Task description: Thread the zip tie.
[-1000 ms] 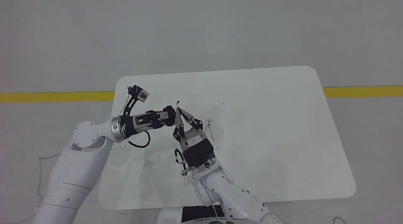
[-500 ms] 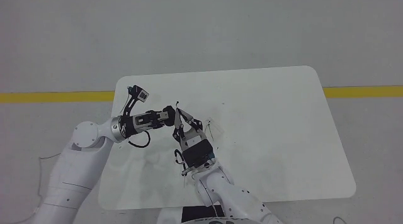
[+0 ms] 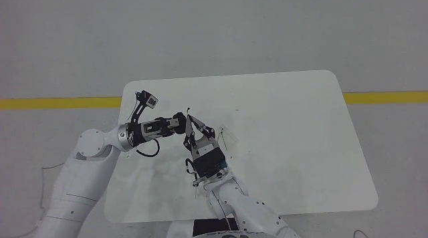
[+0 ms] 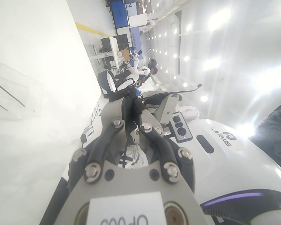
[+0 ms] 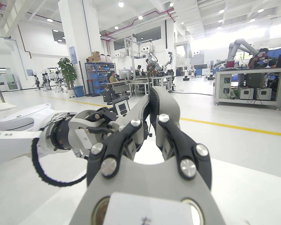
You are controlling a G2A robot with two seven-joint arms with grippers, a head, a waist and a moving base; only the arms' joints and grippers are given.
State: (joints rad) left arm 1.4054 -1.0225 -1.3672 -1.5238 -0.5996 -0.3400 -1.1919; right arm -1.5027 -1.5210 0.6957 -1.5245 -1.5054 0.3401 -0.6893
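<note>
A thin black zip tie point(image 5: 149, 83) stands upright between the pads of my right gripper point(image 5: 150, 91), which is shut on it; its free end pokes past the fingertips. In the top view the zip tie point(image 3: 188, 112) shows as a short dark line above the two grippers, which meet over the left part of the white table point(image 3: 294, 144). My left gripper point(image 3: 181, 121) comes in from the left, touching my right gripper point(image 3: 192, 126). In the left wrist view my left gripper point(image 4: 129, 103) has its fingers pressed together, apparently on the tie's other end, and the tie's tip point(image 4: 192, 89) curves out beyond.
A clear plastic box point(image 3: 228, 135) holding a few spare black zip ties point(image 4: 10, 94) sits on the table just right of the grippers. The right half of the table is bare. Yellow floor lines run behind the table.
</note>
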